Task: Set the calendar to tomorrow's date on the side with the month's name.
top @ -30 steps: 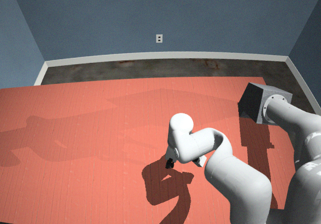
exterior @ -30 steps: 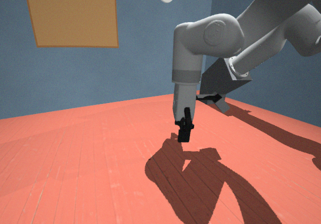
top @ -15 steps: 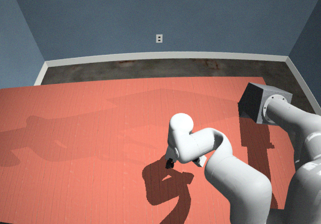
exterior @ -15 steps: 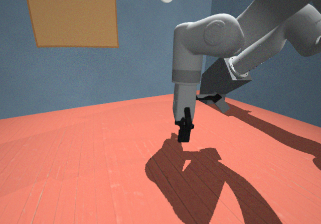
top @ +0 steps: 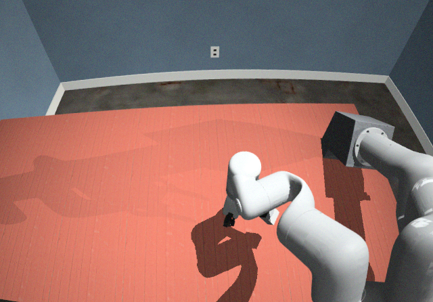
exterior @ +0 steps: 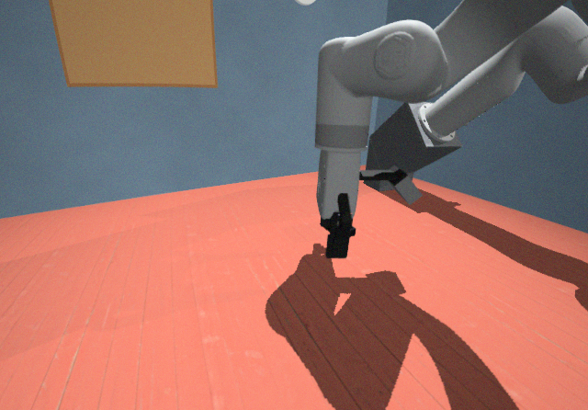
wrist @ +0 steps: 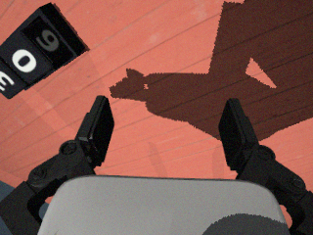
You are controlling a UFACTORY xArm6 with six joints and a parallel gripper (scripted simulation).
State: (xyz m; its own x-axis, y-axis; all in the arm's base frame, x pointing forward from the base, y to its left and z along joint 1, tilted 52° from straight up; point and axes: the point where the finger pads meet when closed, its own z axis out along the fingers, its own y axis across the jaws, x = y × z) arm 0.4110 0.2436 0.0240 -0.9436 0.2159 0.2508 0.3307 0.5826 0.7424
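Note:
The calendar [wrist: 35, 49] shows only at the upper left edge of the wrist view. It is a dark block with white digits, a 0 [wrist: 25, 61] and beside it a 6 or 9 [wrist: 47, 39]. Part of a white digit sits at the frame's edge. My gripper [wrist: 166, 111] is open and empty, with only bare red table between the fingers. The calendar lies apart from the fingers, off to their left. In the top view the gripper [top: 229, 219] hangs low over the table under the bent wrist. In the exterior view the gripper [exterior: 338, 246] points straight down just above its shadow.
A small dark and grey object [exterior: 390, 179] shows behind the gripper; it is the wrist camera, fixed to the arm. The arm's grey base block [top: 349, 137] stands at the table's far right. The arm hides much of the near right table.

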